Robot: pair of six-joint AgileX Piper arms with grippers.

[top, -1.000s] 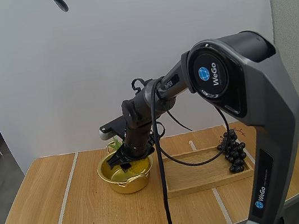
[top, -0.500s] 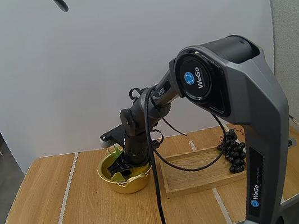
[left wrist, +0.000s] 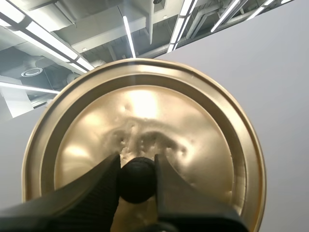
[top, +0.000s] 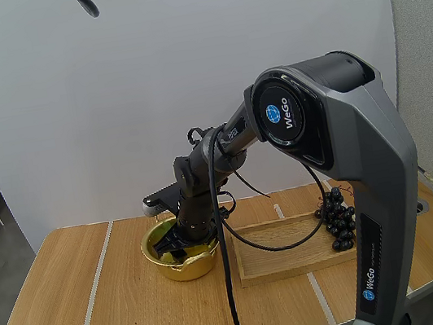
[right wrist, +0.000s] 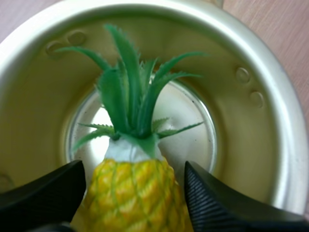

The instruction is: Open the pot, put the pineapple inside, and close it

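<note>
Pineapple [right wrist: 137, 193] sits inside pot [top: 185, 268]. High view: pot open on surface [top: 100, 313], right jaws down in it, prob. to set fruit low, not drop it. Left wrist: left jaws pinch lid [left wrist: 145, 111] by knob [left wrist: 137, 180], held clear. Right wrist: right jaws open around pineapple, crown toward base.

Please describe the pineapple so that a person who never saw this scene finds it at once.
On the table, left of the wooden tray, stands a golden pot. Inside it, the right gripper stands open around the pineapple. It is yellow with green spiky leaves, unlike the dark grapes by the tray.
</note>
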